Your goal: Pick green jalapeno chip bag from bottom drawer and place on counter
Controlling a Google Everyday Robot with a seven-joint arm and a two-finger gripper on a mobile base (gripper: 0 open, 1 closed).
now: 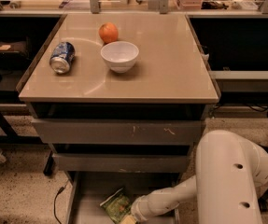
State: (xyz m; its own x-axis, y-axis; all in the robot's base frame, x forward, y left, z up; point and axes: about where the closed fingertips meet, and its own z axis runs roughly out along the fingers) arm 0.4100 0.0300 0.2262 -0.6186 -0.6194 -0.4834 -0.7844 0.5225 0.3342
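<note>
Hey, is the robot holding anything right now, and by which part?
It cannot be told. The gripper is down in the bottom drawer beside the green jalapeno chip bag, cut off by the picture's lower edge.

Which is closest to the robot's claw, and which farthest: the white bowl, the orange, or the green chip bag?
The gripper is down in the bottom drawer.
1. green chip bag, beside it in the drawer.
2. white bowl, up on the counter.
3. orange, behind the bowl.
</note>
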